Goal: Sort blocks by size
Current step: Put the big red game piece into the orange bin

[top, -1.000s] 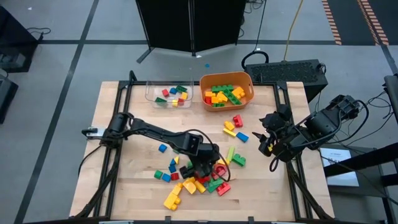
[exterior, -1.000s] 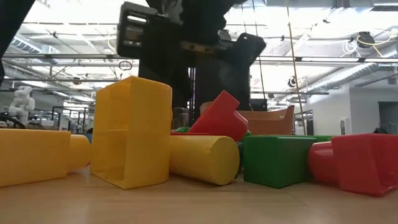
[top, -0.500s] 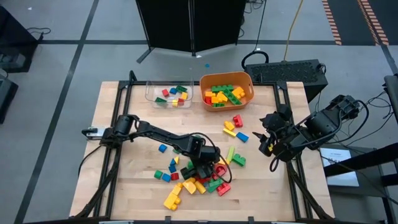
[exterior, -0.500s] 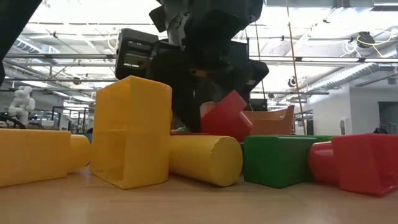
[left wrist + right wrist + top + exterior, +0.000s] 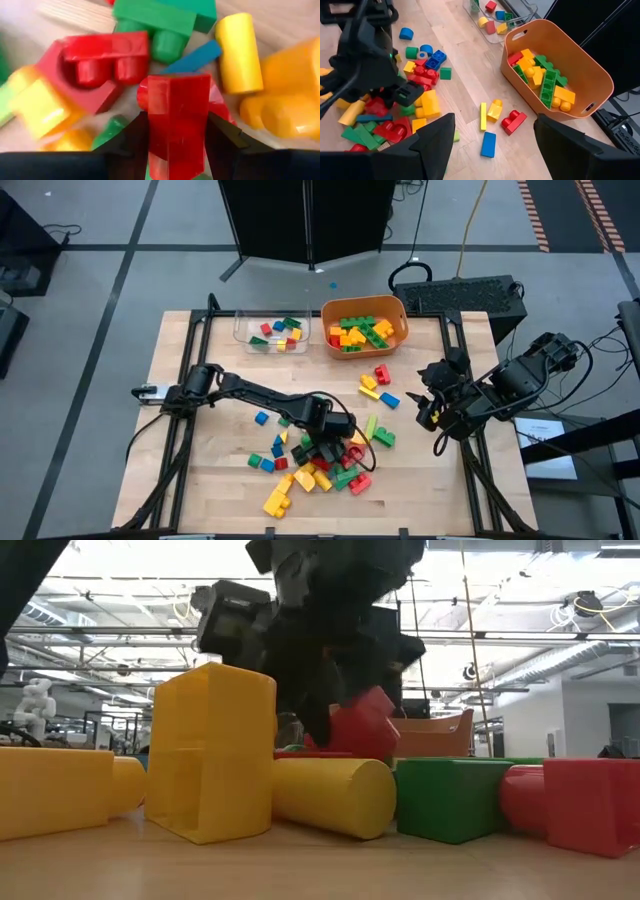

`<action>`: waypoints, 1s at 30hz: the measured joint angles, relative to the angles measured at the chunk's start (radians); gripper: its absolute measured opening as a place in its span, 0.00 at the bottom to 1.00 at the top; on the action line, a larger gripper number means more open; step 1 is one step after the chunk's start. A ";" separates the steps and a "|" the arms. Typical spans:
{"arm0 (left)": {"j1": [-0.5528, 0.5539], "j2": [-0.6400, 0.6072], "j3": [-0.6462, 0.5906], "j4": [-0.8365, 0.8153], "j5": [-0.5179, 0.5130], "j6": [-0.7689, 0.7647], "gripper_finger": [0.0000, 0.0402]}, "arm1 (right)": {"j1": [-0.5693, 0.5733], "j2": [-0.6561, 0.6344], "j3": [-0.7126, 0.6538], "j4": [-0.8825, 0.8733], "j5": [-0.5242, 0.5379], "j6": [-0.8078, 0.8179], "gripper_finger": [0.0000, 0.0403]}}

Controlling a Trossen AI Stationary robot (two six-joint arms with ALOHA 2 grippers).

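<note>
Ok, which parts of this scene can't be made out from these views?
- High view: the left claw sits over the block pile, hiding the block between its fingers.
- Low view: the yellow block close to the camera screens the pile behind it.
- Left wrist view: the red block is cut off by the frame edge.
- Clear tray: block sizes inside are too small to judge.

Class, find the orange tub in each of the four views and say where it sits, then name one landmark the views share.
High view: orange tub at the table's far edge, right of the clear tray.
Low view: its rim shows behind the pile, right of the left hand.
Left wrist view: not in it.
Right wrist view: upper right, holding blocks.
Shared landmark: the block pile under the left hand.
</note>
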 joint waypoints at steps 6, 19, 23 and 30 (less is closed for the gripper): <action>0.029 -0.070 0.047 -0.054 -0.024 -0.012 0.38 | 0.000 0.000 0.000 0.000 0.005 -0.002 0.66; 0.344 -0.192 0.048 0.162 -0.423 -0.157 0.39 | 0.000 0.000 0.000 0.000 0.008 -0.002 0.66; 0.470 -0.183 0.048 0.294 -0.456 -0.286 0.39 | 0.000 0.000 0.000 0.000 0.009 -0.001 0.66; 0.614 -0.135 0.049 0.331 -0.438 -0.446 0.39 | 0.000 0.000 0.000 0.001 0.012 0.001 0.66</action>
